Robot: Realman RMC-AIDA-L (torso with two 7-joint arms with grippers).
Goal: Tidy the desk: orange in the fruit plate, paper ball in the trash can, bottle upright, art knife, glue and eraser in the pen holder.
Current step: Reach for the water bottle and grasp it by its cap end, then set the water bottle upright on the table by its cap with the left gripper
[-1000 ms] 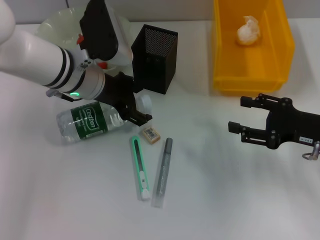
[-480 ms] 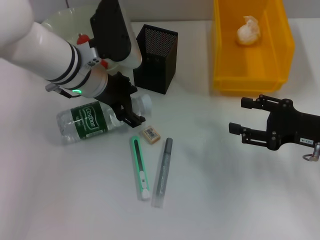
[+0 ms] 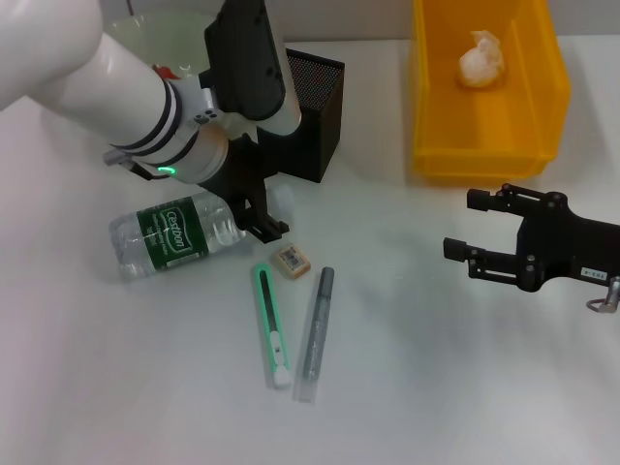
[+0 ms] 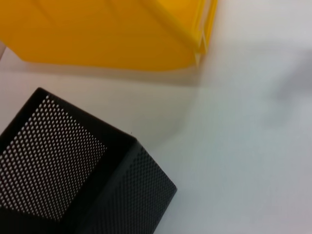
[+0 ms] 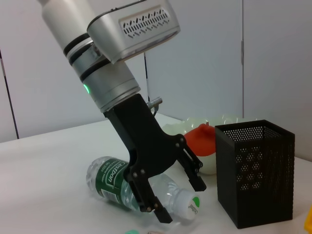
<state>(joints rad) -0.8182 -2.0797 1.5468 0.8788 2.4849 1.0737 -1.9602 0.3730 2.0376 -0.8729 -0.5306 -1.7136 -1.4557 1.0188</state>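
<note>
Head view: the left gripper [image 3: 260, 215], fingers spread wide, straddles the neck of the lying bottle [image 3: 179, 233], its cap showing past them. The eraser [image 3: 292, 261] lies just beside. The right gripper [image 3: 465, 225], open, hovers apart over bare table.

Left wrist view: only the pen holder [image 4: 73, 180] and trash can [image 4: 107, 34], both cut off.

Right wrist view: the orange [image 5: 202, 139] is half hidden in the fruit plate [image 5: 229, 122].
</note>
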